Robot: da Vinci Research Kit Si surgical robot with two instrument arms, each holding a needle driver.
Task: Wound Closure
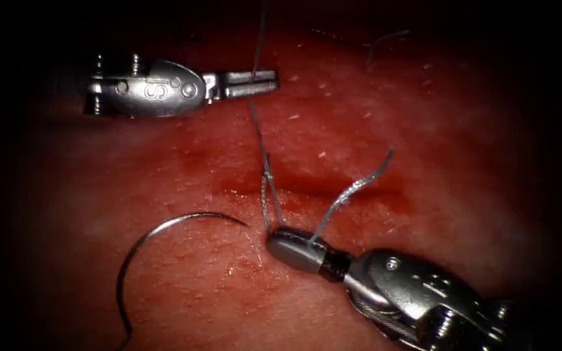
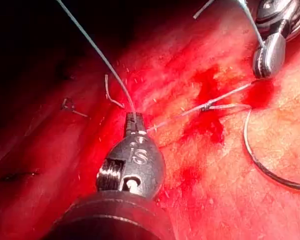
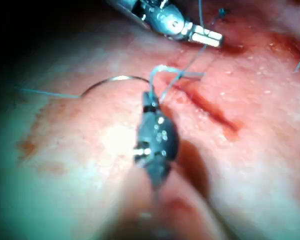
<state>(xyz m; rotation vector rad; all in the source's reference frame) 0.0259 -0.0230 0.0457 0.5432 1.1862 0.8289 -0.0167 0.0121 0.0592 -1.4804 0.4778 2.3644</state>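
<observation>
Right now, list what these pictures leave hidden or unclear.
- Needle: it lies free on the tissue; its lower end runs off the endoscope view's bottom edge.
- Thread: above the left gripper it fades into the dark.
- Knot at the cut: too small to count throws.
- Right gripper: shut on thread, its tip hiding the grasp.

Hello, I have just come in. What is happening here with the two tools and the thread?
This is bench suturing practice on tissue. The left tool holds the thread in shut jaws above the cut. The right tool grips thread too, just below the cut, with a short free end sticking up from it. A knot sits on the thread at the cut. The curved needle lies free on the tissue surface, held by neither tool and not in the tissue.
</observation>
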